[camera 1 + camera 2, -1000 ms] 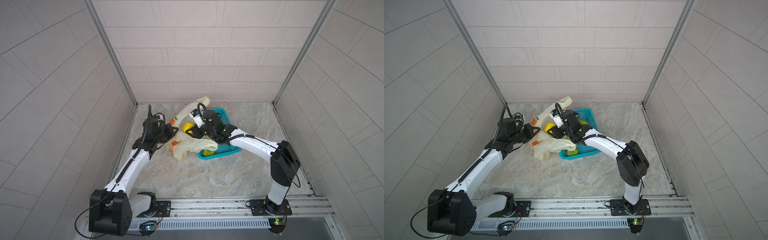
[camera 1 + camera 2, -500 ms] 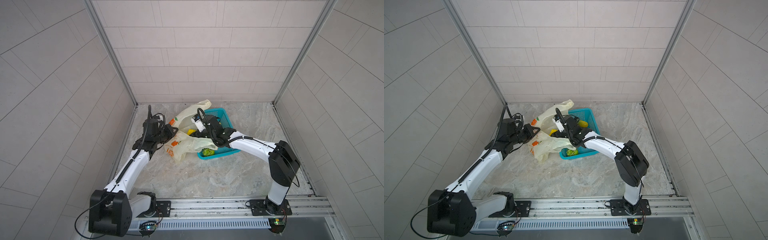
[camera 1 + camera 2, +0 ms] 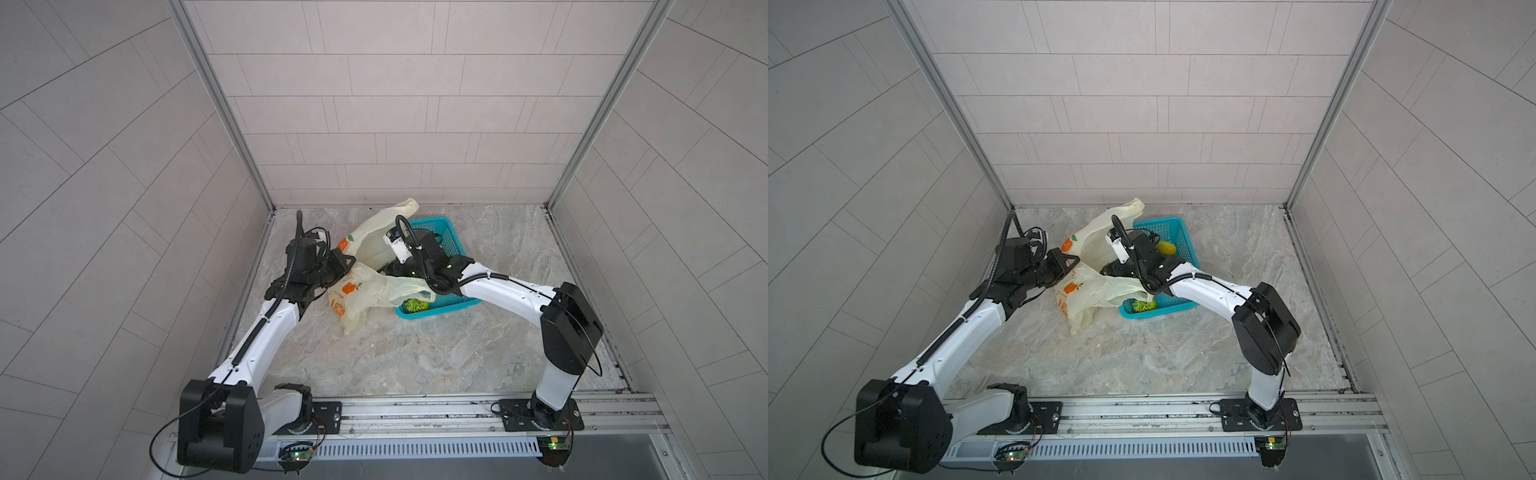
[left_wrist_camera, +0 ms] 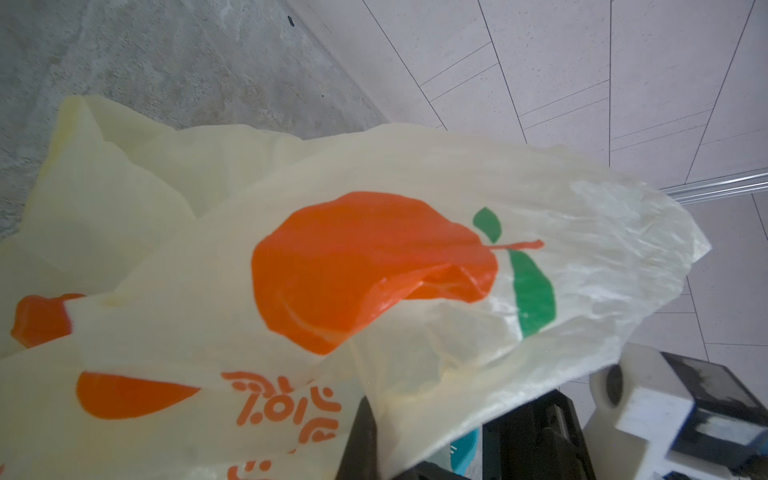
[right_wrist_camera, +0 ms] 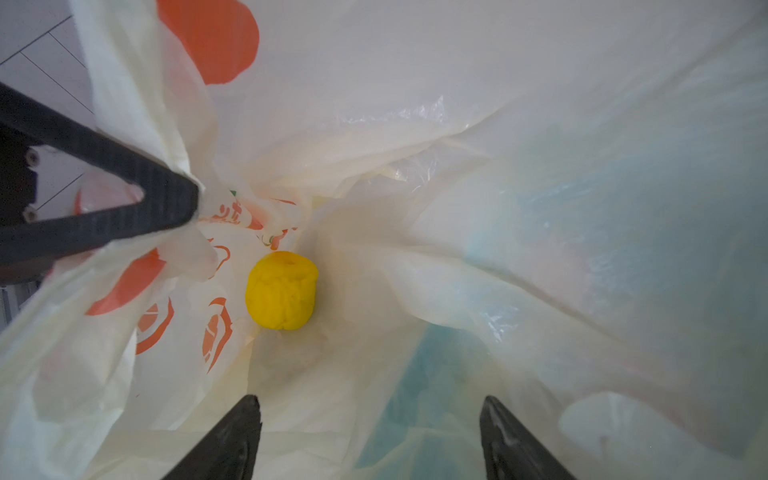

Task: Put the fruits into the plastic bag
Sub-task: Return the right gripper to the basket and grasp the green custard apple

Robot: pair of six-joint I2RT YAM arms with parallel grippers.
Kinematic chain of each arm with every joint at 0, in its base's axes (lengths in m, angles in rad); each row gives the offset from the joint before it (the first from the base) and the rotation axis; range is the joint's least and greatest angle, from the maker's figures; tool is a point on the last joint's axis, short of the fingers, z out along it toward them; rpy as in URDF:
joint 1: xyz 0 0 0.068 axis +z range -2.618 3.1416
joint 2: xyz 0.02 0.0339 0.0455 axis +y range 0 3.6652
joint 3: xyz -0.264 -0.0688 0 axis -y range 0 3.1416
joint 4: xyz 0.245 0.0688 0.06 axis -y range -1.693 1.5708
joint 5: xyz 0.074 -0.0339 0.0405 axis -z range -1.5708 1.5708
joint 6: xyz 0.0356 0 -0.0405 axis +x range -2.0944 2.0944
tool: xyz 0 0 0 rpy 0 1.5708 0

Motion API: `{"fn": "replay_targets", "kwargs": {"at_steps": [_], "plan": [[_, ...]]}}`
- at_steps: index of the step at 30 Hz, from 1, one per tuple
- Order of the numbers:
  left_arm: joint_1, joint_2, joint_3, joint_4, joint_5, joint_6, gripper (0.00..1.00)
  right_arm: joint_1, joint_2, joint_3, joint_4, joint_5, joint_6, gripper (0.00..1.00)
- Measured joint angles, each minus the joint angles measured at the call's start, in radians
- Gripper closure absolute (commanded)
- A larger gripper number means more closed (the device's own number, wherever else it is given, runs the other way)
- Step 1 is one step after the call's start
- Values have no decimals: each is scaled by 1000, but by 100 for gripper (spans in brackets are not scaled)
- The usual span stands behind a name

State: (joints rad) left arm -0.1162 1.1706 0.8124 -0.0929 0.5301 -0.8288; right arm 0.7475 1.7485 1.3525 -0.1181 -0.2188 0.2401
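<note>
**Right end effector** (image 5: 370,415): the fingers stand apart with nothing between them, inside the mouth of the plastic bag (image 5: 415,124). Straight ahead of the fingertips and clear of both, the yellow round fruit (image 5: 281,291) lies loose on the bag's inner film. I judge that fruit delivered and this end effector free to back out.

**Left end effector** (image 5: 187,203): the fingers are together, clamped on a gather of the bag's rim, off to one side of the right end effector and slightly ahead of it. My reading is that it lifts the rim so the mouth gapes toward the right arm. Film this thin would otherwise fold shut.

**Outward:** in both top views the bag drapes onto the teal basket (image 3: 440,309), which sits beneath and behind the right wrist.
- The green bumpy ball (image 3: 415,305) rests in the basket's near corner, under the right forearm and just beside the bag's hanging edge.
- A yellowish fruit (image 3: 1166,248) shows in a top view, behind the wrist in the basket's far part.
- I cannot see any other fruits.

The worktop (image 3: 415,365) carries everything.

**Risk noted:** on backing out, the open fingers could snag the film and drag the rim out of the left clamp.
</note>
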Motion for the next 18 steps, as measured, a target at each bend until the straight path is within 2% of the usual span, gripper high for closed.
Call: {"fn": "replay_targets", "kwargs": {"at_steps": [7, 14, 18], "plan": [[0, 0, -3, -7, -1, 9, 100, -29, -179, -73, 7, 36, -4, 20], [0, 0, -3, -16, -4, 19, 100, -200, -400, -225, 64, 100, 94, 19], [0, 0, -3, -19, -8, 28, 100, -290, -468, -319, 64, 143, 175, 20]]}}
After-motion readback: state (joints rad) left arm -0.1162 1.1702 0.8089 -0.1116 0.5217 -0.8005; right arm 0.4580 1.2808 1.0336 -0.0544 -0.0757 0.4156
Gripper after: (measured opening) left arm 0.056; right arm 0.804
